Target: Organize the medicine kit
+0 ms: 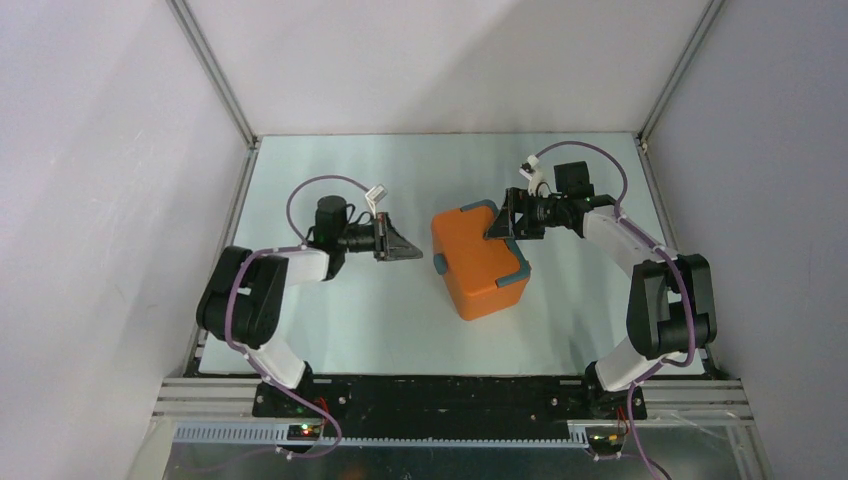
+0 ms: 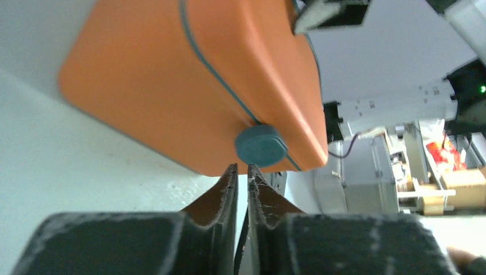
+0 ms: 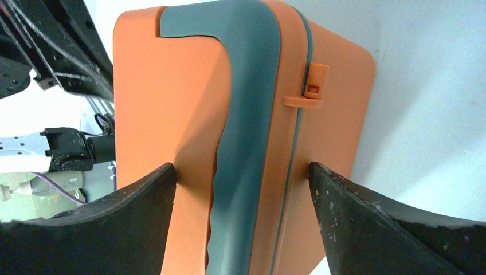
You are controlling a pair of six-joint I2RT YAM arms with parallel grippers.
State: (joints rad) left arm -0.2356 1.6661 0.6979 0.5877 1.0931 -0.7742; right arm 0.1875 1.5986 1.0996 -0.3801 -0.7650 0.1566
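Observation:
The medicine kit [image 1: 478,262] is an orange box with its lid down, lying on the pale table [image 1: 330,320] between the arms. My right gripper [image 1: 497,222] is at its far right corner. In the right wrist view, the right gripper [image 3: 240,169] has its fingers spread wide and pressing on both sides of the kit [image 3: 172,114], straddling a teal band [image 3: 246,114]. My left gripper [image 1: 418,256] sits just left of the kit. In the left wrist view, the left gripper [image 2: 243,167] holds nothing; only a thin slit parts its fingers, just short of a round teal knob [image 2: 261,145] on the kit [image 2: 189,74].
Grey walls with aluminium corner posts [image 1: 215,70] enclose the table on three sides. A small orange tab [image 3: 312,86] sticks out from the kit's seam. The arm bases stand on a black rail [image 1: 450,395] at the near edge.

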